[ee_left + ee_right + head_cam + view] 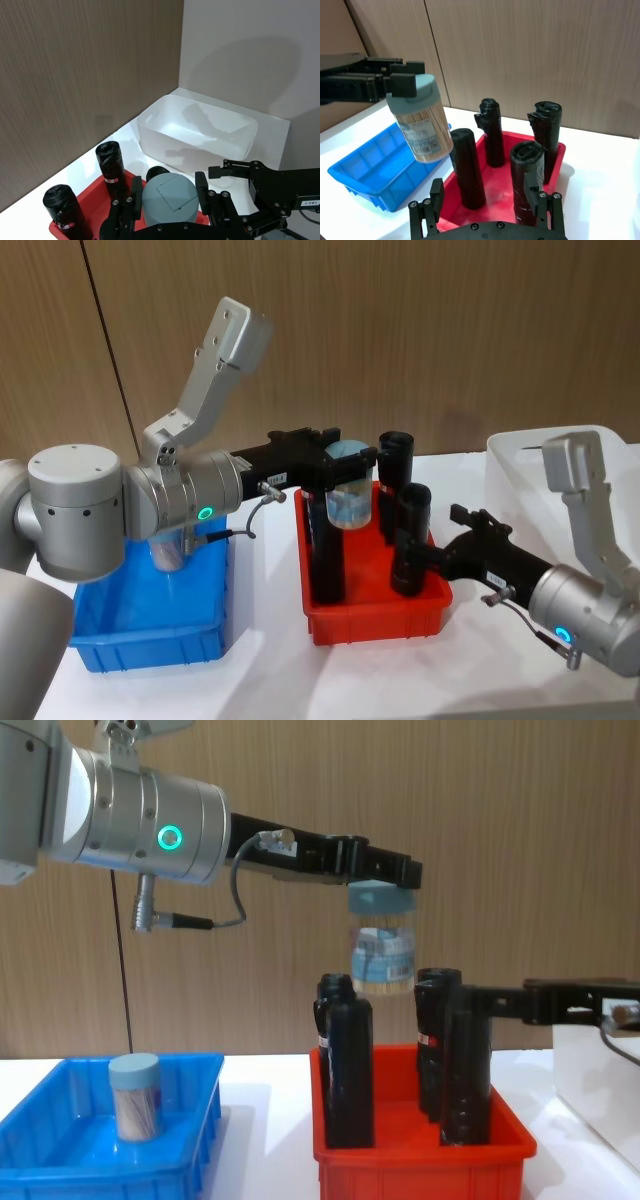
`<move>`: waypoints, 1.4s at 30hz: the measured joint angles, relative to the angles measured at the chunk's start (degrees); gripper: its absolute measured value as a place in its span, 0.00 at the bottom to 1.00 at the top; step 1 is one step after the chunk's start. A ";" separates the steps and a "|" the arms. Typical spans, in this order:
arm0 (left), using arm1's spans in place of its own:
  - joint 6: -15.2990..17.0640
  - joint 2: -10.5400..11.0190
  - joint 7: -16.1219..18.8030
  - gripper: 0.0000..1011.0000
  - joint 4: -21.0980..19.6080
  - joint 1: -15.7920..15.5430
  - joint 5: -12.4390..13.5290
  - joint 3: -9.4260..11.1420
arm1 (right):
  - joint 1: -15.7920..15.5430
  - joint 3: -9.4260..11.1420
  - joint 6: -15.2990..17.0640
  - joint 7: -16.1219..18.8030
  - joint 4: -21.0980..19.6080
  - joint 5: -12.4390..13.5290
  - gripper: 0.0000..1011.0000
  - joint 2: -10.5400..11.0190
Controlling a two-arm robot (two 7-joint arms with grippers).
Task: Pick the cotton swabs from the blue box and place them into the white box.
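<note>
My left gripper (345, 465) (385, 880) is shut on the pale blue lid of a jar of cotton swabs (347, 492) (381, 948) (420, 122). The jar hangs slightly tilted in the air above the red bin, over the tops of the black bottles. A second jar of cotton swabs (135, 1095) stands upright in the blue box (60, 1160) (150, 640) on the left. The white box (520, 465) (195, 132) stands at the far right. My right gripper (425, 555) (484, 192) is open, low at the red bin's right side, close to a black bottle.
The red bin (370, 625) (420, 1170) sits between the blue and white boxes and holds several tall black bottles (395, 465) (345, 1060). A wooden wall runs close behind the table. The white tabletop (270, 680) shows in front of the bins.
</note>
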 joint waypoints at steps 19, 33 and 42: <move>0.03 -0.02 -0.08 0.64 0.00 -0.06 -0.03 0.00 | 3.40 -0.89 1.99 3.05 2.09 1.15 0.99 -1.63; 0.03 -0.02 -0.08 0.64 0.00 -0.06 -0.03 0.00 | 4.68 -1.94 2.19 4.76 2.79 1.10 0.99 -2.52; 0.03 -0.03 -0.07 0.63 0.00 -0.06 -0.03 0.00 | 5.89 -2.67 1.87 5.39 3.85 0.24 0.99 -3.34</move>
